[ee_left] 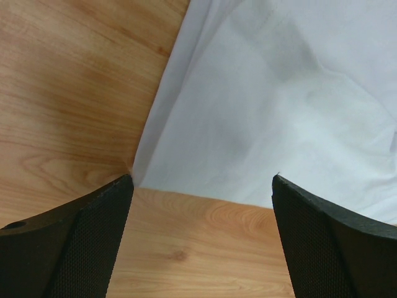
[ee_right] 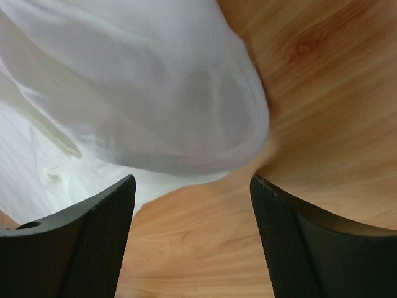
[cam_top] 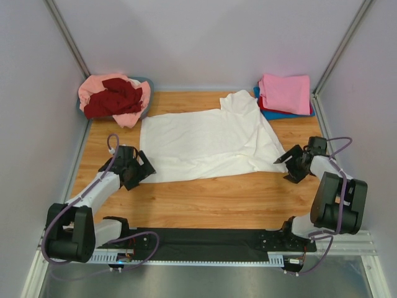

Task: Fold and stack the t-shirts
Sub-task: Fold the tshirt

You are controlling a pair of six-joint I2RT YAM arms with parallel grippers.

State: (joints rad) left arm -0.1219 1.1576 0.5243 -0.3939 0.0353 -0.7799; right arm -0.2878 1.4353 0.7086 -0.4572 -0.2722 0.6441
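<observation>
Garment in hand: off-white t-shirt [cam_top: 205, 141], spread across the middle of the desk [cam_top: 211, 202], rumpled toward its right side. Left claw [cam_top: 141, 169], fingers apart and empty, sits just beside the shirt's near-left corner. Right claw [cam_top: 286, 161], likewise apart and empty, faces a rounded hemmed end, probably a sleeve. Folded stack [cam_top: 285, 93] far right; unfolded heap [cam_top: 115, 98] in tub [cam_top: 149, 82] far left. Handling advice: pinch every cloth layer at the edge, lift both sides evenly, keep the fold line straight.

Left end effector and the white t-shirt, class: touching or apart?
Cannot tell. Left wrist view: the white t-shirt corner ends beside the open left end effector, neither contact nor gap plain.
</observation>
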